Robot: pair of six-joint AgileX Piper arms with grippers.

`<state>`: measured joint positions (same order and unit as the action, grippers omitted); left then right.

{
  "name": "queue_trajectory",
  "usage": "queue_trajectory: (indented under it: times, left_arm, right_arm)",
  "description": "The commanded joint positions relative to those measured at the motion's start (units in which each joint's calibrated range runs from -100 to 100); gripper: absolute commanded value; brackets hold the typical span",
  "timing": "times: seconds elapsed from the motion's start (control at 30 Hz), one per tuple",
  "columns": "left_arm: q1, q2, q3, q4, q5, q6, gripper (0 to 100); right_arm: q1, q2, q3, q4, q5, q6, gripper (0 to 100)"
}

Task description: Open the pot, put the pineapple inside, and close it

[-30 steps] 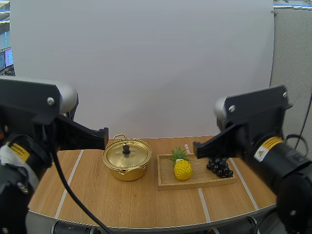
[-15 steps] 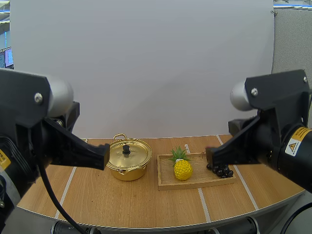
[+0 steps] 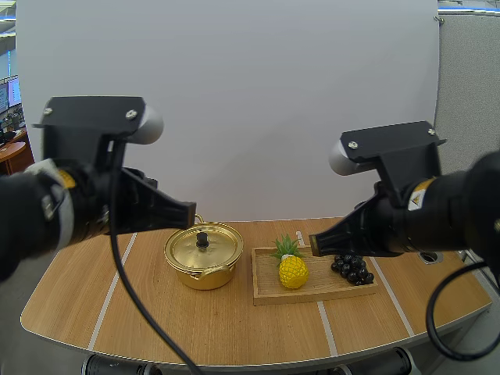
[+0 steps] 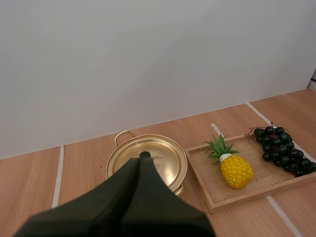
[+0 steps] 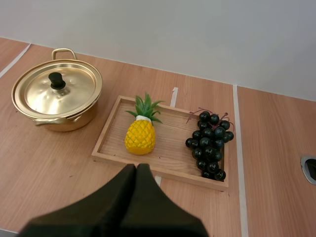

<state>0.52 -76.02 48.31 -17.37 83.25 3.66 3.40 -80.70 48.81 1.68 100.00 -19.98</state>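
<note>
A gold pot [image 3: 203, 256] with its lid on and a black knob [image 3: 202, 238] stands left of a wooden tray [image 3: 312, 291]. On the tray lie a yellow pineapple [image 3: 293, 269] with a green crown and a bunch of dark grapes [image 3: 352, 268]. My left gripper [image 3: 187, 212] hangs shut above and left of the pot; in the left wrist view its fingers [image 4: 140, 170] lie together over the pot [image 4: 148, 160]. My right gripper [image 3: 315, 245] hovers shut above the tray, short of the pineapple [image 5: 140, 137] in the right wrist view.
The wooden table [image 3: 156, 328] has white stripes and a curved front edge. A white wall rises right behind the pot and tray. A small metal fitting [image 5: 310, 168] is set in the table right of the grapes [image 5: 208, 145].
Both arms have dipped and swung forward over the table, their grippers now above the pot and the tray. Pot, pineapple and grapes have not moved.
</note>
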Motion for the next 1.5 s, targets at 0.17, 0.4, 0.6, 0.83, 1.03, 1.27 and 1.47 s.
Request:
queue_trajectory:
  times: [0.17, 0.4, 0.6, 0.83, 1.03, 1.27, 1.47]
  left_arm:
    - [0.11, 9.59, -0.38, -5.05, -5.16, 4.49, 2]
    - [0.11, 13.28, -0.38, -5.05, -5.16, 5.13, 56]
    - [0.11, 14.95, -0.38, -5.05, -3.04, 10.74, 100]
    - [0.11, 18.60, -0.38, -5.05, -0.48, 12.76, 100]
    - [0.11, 24.08, -0.42, -7.51, -0.96, 17.44, 100]
    - [0.11, 34.95, -2.17, -11.32, -4.01, 22.64, 100]
    - [-0.11, 44.53, -8.31, -11.18, -3.82, 23.14, 100]
  right_arm:
    - [-0.27, 6.91, -0.54, 0.05, -3.63, 0.31, 0]
    - [-0.27, 8.34, -0.54, 0.05, -4.39, -0.12, 54]
    - [-0.27, 8.34, -0.54, 0.05, -4.39, -0.12, 100]
    - [-0.27, 8.34, -0.54, 0.15, -5.96, -0.12, 100]
    - [-0.27, 8.34, -0.54, 0.15, -6.34, -0.12, 100]
    - [-0.27, 8.34, -0.54, 0.15, -6.34, -0.12, 100]
    - [-0.27, 8.34, -0.54, 0.15, -6.34, -0.12, 100]
